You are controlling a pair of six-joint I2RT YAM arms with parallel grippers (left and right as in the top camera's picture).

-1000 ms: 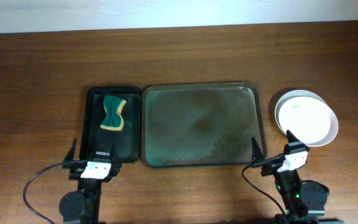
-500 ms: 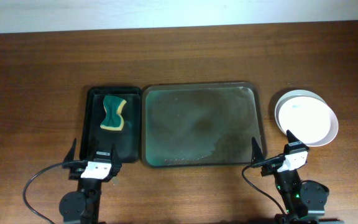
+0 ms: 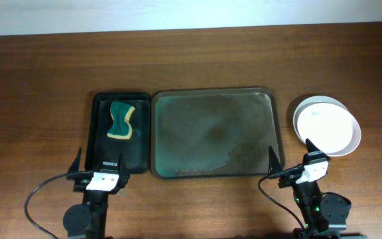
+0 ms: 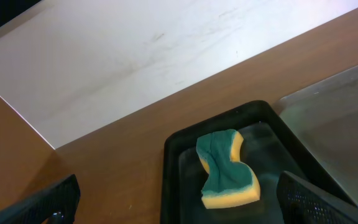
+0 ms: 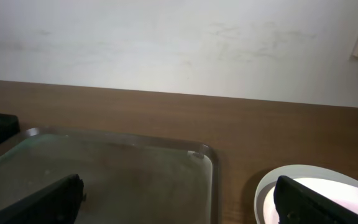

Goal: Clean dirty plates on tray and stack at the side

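A large grey tray (image 3: 178, 99) lies in the middle of the table and carries no plates; it also shows in the right wrist view (image 5: 135, 168). White plates (image 3: 327, 127) sit stacked on the table to its right, seen too in the right wrist view (image 5: 328, 186). A green and yellow sponge (image 3: 121, 121) lies in a small black tray (image 3: 138, 156); the left wrist view shows the sponge (image 4: 227, 169) too. My left gripper (image 3: 98, 166) is open and empty at the front left. My right gripper (image 3: 290, 159) is open and empty at the front right.
The black tray (image 4: 173, 162) touches the grey tray's left side. Brown table top (image 3: 38, 99) surrounds the trays. A pale wall runs along the far edge (image 3: 191, 13). Both arm bases stand at the front edge.
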